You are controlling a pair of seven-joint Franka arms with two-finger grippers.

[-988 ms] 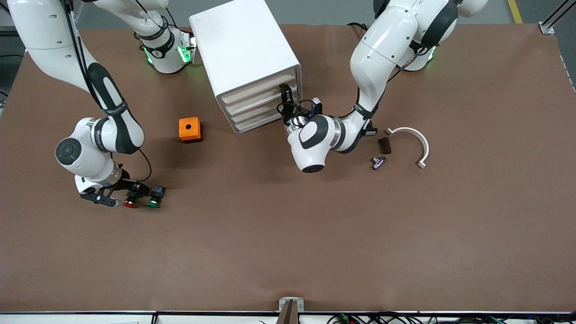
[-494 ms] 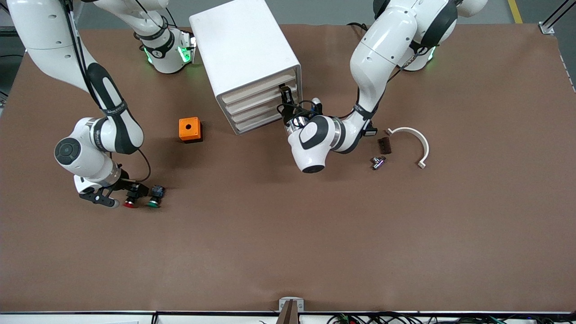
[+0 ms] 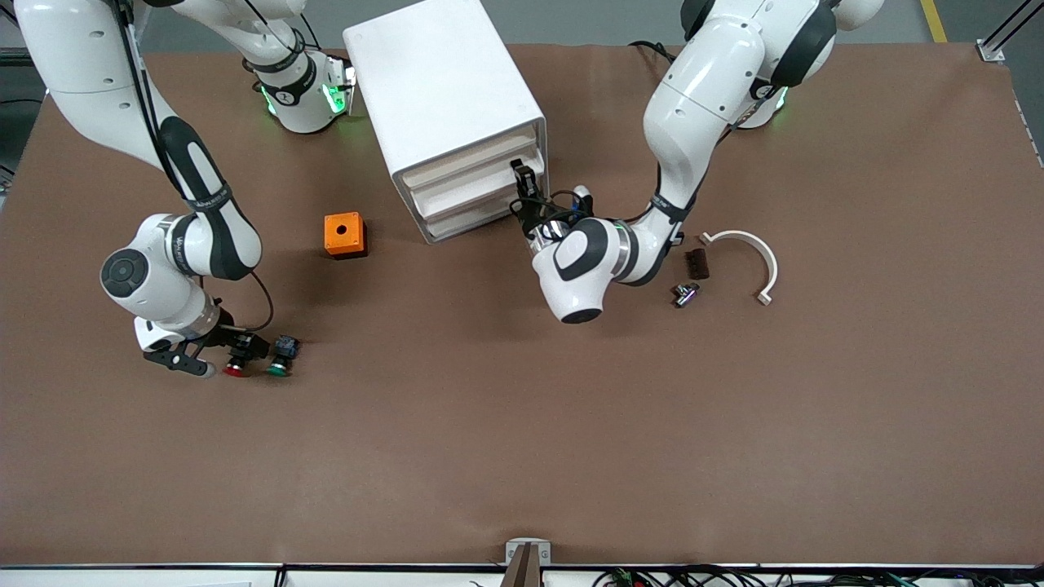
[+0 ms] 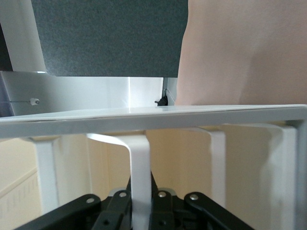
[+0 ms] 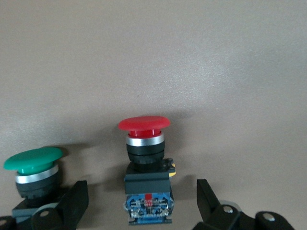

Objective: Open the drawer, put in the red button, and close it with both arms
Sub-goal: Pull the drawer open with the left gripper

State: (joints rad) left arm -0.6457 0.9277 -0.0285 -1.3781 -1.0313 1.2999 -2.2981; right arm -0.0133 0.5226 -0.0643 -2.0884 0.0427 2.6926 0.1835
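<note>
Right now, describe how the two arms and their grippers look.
Both arms, the left arm and the right arm, are glossy white with black joint bands and thin black cables. The bases glow green. The left gripper and the right gripper are black with two fingers.

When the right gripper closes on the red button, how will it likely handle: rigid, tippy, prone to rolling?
The red button looks like rigid plastic and metal, so it probably won't deform between the open fingers of the right gripper. It lies on its side; its round cap may let it roll if nudged. Its boxy body should give flat faces to grip.
</note>
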